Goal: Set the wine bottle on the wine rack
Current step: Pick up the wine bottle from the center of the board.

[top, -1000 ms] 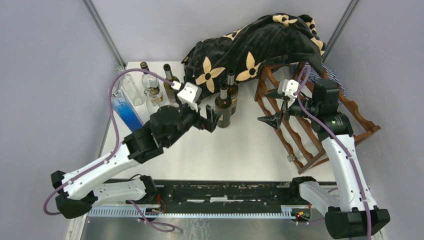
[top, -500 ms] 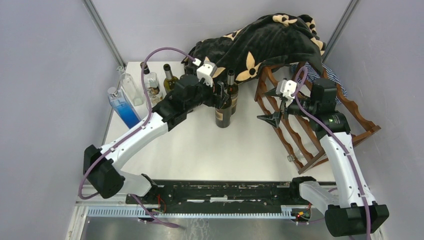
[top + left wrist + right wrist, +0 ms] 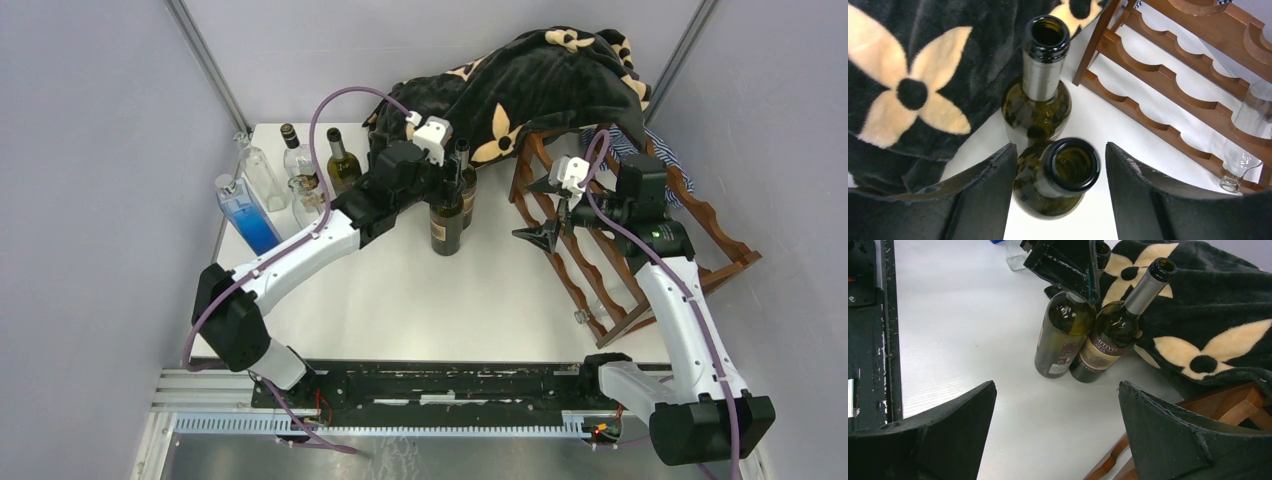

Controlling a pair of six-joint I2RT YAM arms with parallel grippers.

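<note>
Scanning the overhead view from the left, I saw a blue square-sided bottle (image 3: pixel 247 222) and some clear glass bottles (image 3: pixel 264 178) near the far left corner of the white table (image 3: pixel 480 300). At mid-table the left gripper (image 3: pixel 441 186) covered the top of the dark green glass wine bottle (image 3: pixel 446 224), which stood upright just in front of a second green bottle (image 3: pixel 466 190).

The left wrist camera showed the jaws: they were apart, straddling the neck with a gap on the left side, and the mouth (image 3: pixel 1070 165) was uncorked. The right wrist camera showed the bottle's dark label (image 3: pixel 1060 352).

Further right, the right gripper (image 3: pixel 546 212) hung with its jaws wide apart and nothing between them, beside the dark reddish-brown wooden wine rack (image 3: pixel 640 255). A black blanket with cream flowers (image 3: pixel 530 90) was draped over the rack's far end.
</note>
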